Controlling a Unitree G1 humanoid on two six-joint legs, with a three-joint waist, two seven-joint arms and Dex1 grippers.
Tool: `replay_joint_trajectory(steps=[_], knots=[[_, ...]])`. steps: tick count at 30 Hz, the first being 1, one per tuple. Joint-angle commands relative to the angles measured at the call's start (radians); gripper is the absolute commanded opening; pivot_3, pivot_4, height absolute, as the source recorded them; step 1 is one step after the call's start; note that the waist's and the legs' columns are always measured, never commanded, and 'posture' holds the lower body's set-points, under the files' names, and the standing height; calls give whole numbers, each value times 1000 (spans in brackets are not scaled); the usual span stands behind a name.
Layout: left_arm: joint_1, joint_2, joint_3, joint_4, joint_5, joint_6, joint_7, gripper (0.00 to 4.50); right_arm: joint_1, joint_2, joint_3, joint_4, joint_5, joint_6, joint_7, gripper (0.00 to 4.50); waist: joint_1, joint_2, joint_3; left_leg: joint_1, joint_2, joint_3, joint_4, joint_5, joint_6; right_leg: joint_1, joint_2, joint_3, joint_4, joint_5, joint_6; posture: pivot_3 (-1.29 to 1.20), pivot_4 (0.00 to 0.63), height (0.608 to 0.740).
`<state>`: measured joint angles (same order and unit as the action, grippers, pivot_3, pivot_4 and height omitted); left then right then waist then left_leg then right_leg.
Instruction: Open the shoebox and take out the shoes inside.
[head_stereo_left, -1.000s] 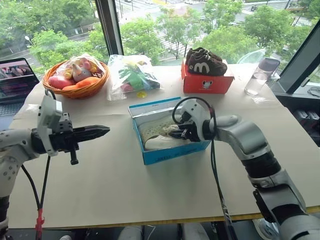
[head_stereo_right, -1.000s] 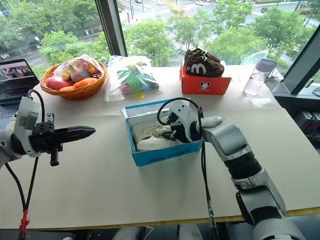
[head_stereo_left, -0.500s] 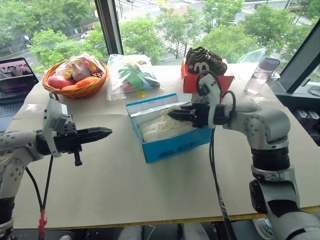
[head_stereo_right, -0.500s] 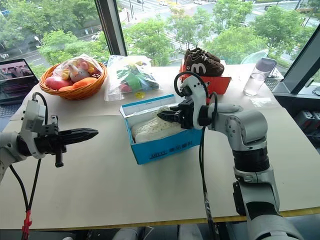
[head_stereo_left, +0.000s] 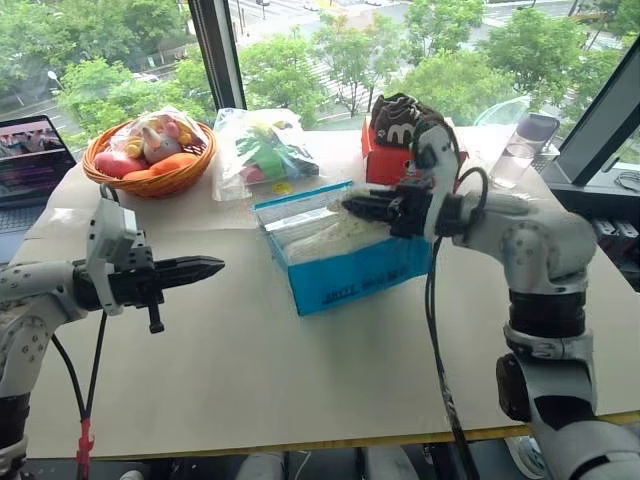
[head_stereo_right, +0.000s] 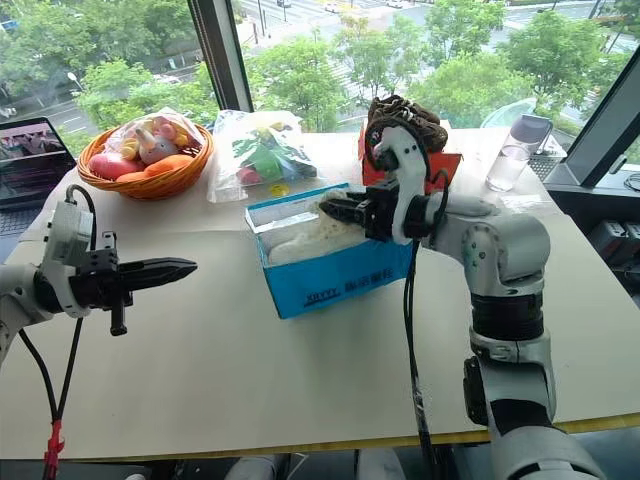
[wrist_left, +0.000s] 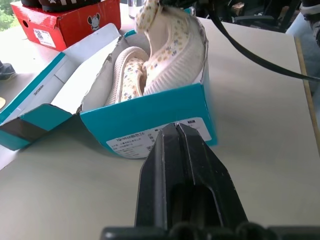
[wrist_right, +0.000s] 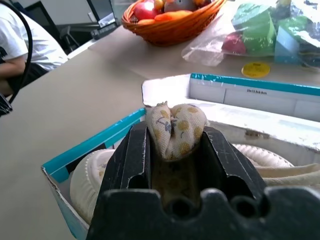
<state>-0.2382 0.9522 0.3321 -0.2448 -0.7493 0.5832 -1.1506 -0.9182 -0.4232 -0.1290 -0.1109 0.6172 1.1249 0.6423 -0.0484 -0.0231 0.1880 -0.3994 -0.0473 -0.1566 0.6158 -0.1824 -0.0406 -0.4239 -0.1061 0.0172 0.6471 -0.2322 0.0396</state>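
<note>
The blue shoebox stands open mid-table, tipped so its front wall faces me, white flap folded back. Inside are the cream patterned shoes. My right gripper reaches over the box from the right and is shut on the heel edge of one shoe, which stands raised above the rim; the other shoe lies lower in the box. My left gripper hovers shut and empty to the left of the box, pointing at it, apart from it.
At the back stand a basket of toys, a plastic bag of toys, a red-orange box with brown shoes and a bottle. A laptop sits far left. A person sits beyond the table.
My right gripper has risen with the shoe pinched in it, and the shoebox has tipped up with it. The left gripper has stayed where it was.
</note>
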Motion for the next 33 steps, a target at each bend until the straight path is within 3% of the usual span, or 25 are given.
replay_joint_trajectory(steps=[1,17,26,33], knots=[[-15,11,12,-15,-1,-19,-14,0,-39,-5,-49,-68,45,-12,-26,1415,0,0,0,0,0,0,0,0,0,0,0,0,0,0,0,0,150,740],[-19,12,-2,-15,4,-18,-32,0,-8,-9,-149,-87,116,-12,-151,1415,1,0,0,0,0,0,0,0,0,0,0,0,0,1,-1,0,150,740],[-20,2,7,-27,-3,-16,-20,0,110,-201,-214,18,-71,-178,-233,1415,6,0,0,0,0,0,0,0,0,1,0,0,0,0,0,0,150,740],[-16,-7,1,-31,-9,-13,-14,0,284,-255,-247,58,-247,-338,-363,1415,-1,0,0,0,0,1,0,0,0,1,0,1,1,0,0,0,150,740]])
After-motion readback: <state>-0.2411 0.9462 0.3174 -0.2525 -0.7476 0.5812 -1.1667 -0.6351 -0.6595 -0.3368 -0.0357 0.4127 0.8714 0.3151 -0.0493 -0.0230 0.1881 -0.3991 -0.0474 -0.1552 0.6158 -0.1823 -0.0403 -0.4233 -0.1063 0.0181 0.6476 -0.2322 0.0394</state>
